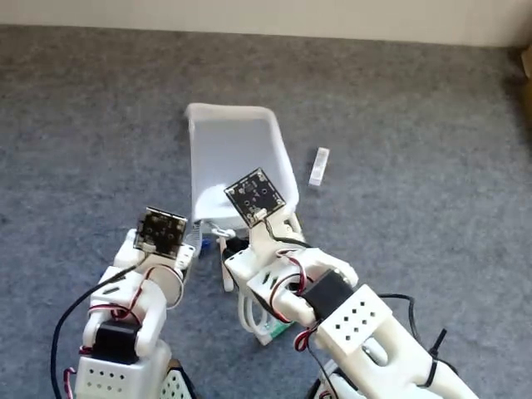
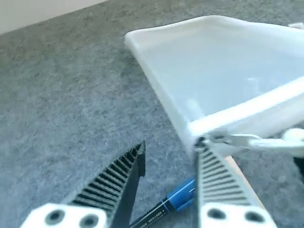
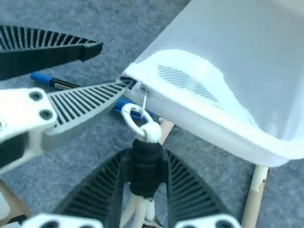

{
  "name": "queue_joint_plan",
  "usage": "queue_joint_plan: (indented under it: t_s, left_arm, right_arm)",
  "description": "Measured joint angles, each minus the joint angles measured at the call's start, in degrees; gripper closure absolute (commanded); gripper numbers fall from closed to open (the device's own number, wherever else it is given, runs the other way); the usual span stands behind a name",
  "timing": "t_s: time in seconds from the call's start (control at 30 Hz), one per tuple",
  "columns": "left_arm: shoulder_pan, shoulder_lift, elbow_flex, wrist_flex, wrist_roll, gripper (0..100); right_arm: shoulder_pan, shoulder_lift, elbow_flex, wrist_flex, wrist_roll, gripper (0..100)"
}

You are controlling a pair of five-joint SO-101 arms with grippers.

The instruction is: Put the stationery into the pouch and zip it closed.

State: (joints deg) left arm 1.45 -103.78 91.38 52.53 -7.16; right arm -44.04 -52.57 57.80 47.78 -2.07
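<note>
The white mesh pouch lies open in the middle of the grey carpet. My right gripper is shut on the black zipper pull at the pouch's near corner, below a white ring. My left gripper is open next to that corner, and one of its fingers touches the pouch beside the zipper tab. A blue pen lies on the carpet between the left fingers. The pen also lies under the left gripper in the right wrist view.
A small white block lies on the carpet right of the pouch. A wooden pencil lies near the pouch's front edge. Something with a green edge sits under the right arm. Open carpet spreads on both sides.
</note>
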Motion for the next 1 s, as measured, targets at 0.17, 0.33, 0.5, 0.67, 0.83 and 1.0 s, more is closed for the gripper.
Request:
queue_joint_plan:
  t_s: [0.17, 0.33, 0.5, 0.67, 0.83, 1.0]
  left_arm:
    - [0.09, 0.0, 0.0, -0.09, -3.96, 96]
    - [0.18, 0.0, 0.0, -0.18, -4.4, 98]
    - [0.18, -0.18, 0.0, -0.18, -4.4, 99]
    - [-0.09, -0.09, 0.0, -0.35, -4.4, 99]
    - [-0.09, -0.09, 0.0, -0.35, -4.4, 99]
    - [-1.05, -0.09, 0.0, -0.44, -4.4, 99]
  right_arm:
    - [0.79, -0.18, 0.0, 0.0, 0.0, 99.5]
    - [4.75, -0.26, 0.0, 0.0, 0.18, 99.5]
    - [7.47, -0.35, 0.0, 0.0, 0.18, 99.5]
    - [10.46, -0.35, 0.0, 0.0, 0.26, 99.5]
    - [13.01, -0.35, 0.0, 0.0, 0.26, 99.5]
    - [16.97, -0.35, 0.0, 0.0, 0.26, 99.5]
